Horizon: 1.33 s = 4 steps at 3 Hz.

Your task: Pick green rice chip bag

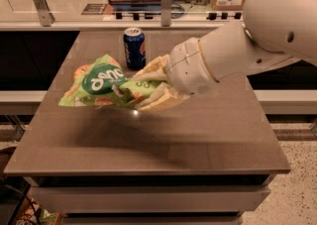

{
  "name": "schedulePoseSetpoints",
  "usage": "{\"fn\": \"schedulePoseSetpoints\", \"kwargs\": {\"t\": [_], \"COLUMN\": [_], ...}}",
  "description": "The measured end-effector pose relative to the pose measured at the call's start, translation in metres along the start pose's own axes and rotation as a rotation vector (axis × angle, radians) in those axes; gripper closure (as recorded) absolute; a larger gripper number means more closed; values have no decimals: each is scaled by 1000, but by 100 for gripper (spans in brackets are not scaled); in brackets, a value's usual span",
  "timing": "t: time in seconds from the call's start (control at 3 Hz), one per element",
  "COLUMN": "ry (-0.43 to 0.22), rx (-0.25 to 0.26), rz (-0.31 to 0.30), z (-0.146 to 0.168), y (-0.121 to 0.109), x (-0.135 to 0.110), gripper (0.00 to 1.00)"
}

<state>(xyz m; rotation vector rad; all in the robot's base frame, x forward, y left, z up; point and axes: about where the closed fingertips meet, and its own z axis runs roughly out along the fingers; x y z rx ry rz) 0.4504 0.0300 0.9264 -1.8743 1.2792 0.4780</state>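
The green rice chip bag (101,83) is a crinkly light-green pouch with a dark green oval and white lettering. It hangs in the air above the left part of the table, tilted. My gripper (148,89) is shut on the bag's right end, its cream fingers (157,101) pinching the pouch from above and below. The white arm (247,45) reaches in from the right.
A blue soda can (134,47) stands upright behind the bag. An apple (79,72) shows only as an orange sliver behind the bag's left side. The brown table (163,140) has its front edge near me. A counter with a tray and a box lies beyond.
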Motion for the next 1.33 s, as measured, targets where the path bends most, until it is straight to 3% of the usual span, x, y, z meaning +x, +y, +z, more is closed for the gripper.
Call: {"fn": "schedulePoseSetpoints", "kwargs": {"t": [0.67, 1.0, 1.33], "ry": [-12, -9, -9], "rx": [85, 111, 111], "rz": [-78, -115, -115], "z": [-43, -58, -58], "y": [-22, -31, -31], "x": [-18, -31, -31], "gripper": [100, 100, 100]}}
